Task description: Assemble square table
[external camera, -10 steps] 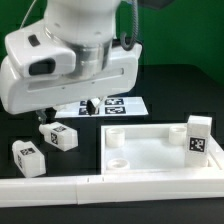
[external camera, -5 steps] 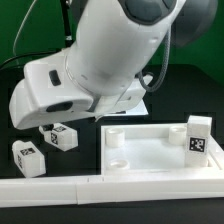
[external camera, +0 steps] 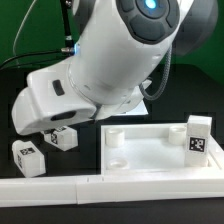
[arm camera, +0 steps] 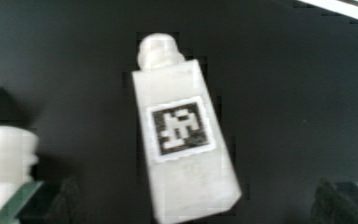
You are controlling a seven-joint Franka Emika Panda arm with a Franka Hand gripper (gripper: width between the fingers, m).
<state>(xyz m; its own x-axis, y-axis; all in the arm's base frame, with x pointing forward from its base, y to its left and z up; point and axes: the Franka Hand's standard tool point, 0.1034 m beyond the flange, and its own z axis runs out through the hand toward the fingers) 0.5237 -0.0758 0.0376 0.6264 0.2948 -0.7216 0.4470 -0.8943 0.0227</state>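
Observation:
The white square tabletop (external camera: pixel 150 152) lies rim up at the exterior view's right. One tagged leg (external camera: pixel 198 136) stands in its near right corner. Two more tagged legs (external camera: pixel 28 156) (external camera: pixel 63 137) lie on the black table at the left. My gripper (external camera: pixel 55 127) hangs just over the nearer-to-centre one, mostly hidden by the hand. In the wrist view that leg (arm camera: pixel 179 125) lies lengthwise between my fingers, tag up. The gripper (arm camera: pixel 190 205) is open, its dark fingertips (arm camera: pixel 34 200) wide apart on both sides and not touching. Another leg (arm camera: pixel 5 150) shows at the edge.
A long white L-shaped rail (external camera: pixel 60 186) runs along the front edge, close to the tabletop and the left legs. The arm's bulk hides the back of the table and nearly all of the marker board.
The arm has tilted and swung over, and the hand has dropped toward the left legs. It now covers the marker board. The parts have not moved.

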